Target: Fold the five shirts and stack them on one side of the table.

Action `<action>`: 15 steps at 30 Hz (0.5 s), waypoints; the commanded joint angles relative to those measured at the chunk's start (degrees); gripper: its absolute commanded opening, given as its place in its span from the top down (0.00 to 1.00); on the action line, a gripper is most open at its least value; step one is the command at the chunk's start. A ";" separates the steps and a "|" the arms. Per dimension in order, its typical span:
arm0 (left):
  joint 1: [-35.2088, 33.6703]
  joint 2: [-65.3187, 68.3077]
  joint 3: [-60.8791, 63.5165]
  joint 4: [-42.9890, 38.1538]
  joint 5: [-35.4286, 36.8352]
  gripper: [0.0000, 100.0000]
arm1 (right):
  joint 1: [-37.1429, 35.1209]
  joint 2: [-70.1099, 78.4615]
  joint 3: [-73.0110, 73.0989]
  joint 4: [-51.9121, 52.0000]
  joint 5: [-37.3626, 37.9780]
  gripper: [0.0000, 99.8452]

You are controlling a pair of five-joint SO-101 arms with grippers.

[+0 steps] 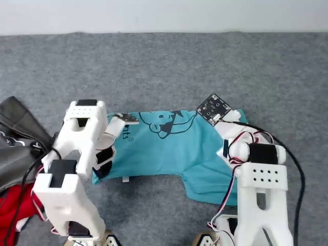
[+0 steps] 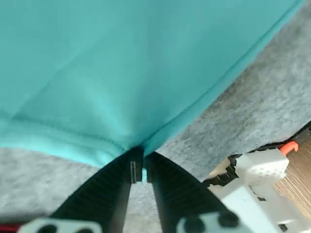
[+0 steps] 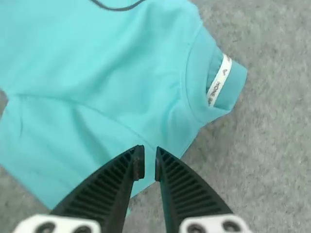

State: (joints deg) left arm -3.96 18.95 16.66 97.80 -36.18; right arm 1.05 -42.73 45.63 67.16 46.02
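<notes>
The left pincer [image 2: 138, 167] has its jaws pressed together on the hem of the teal shirt [image 2: 121, 73], and the cloth gathers into a small pucker at the tips. The right pincer [image 3: 146, 162] has its jaws drawn almost together over the shoulder, just beside the collar [image 3: 216, 87]. From this angle I cannot tell whether any cloth is caught between them.

The shirt lies spread across the middle of the grey table [image 1: 205, 66], print side up, with an arm at each end. A heap of dark and red shirts [image 1: 15, 148] sits at the table's edge on the left arm's side.

The left grip looks thin, so a quick lift could pull the hem free. If the right side has no real hold, only one end would rise and the fold would twist. A wide sweep could also drag cloth into the heap.
</notes>
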 commanded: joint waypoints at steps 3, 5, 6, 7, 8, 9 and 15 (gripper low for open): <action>-0.62 -7.65 -5.32 2.73 0.09 0.98 | -0.13 0.92 -0.88 -6.02 -0.79 0.95; -0.26 -12.84 -6.37 2.73 0.09 0.98 | -0.13 4.26 -2.37 -7.34 -1.05 0.95; -0.26 -15.38 -7.16 2.73 0.18 0.98 | -0.13 6.46 -3.69 -7.78 -2.20 0.95; -0.35 -17.58 -8.04 2.64 0.35 0.97 | -0.13 8.92 -5.54 -7.78 -3.87 0.95; -0.53 -19.52 -8.92 2.64 0.44 0.97 | -0.13 11.82 -7.91 -7.52 -5.63 0.95; -0.62 -21.27 -9.71 2.55 0.70 0.97 | -0.13 14.73 -10.64 -7.25 -7.38 0.95; -0.35 -24.26 -11.65 -0.18 6.33 0.97 | -0.75 33.80 -28.57 -4.18 -17.14 0.95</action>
State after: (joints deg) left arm -4.22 -2.33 7.16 98.77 -31.52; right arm 1.14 -16.18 27.34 61.10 32.48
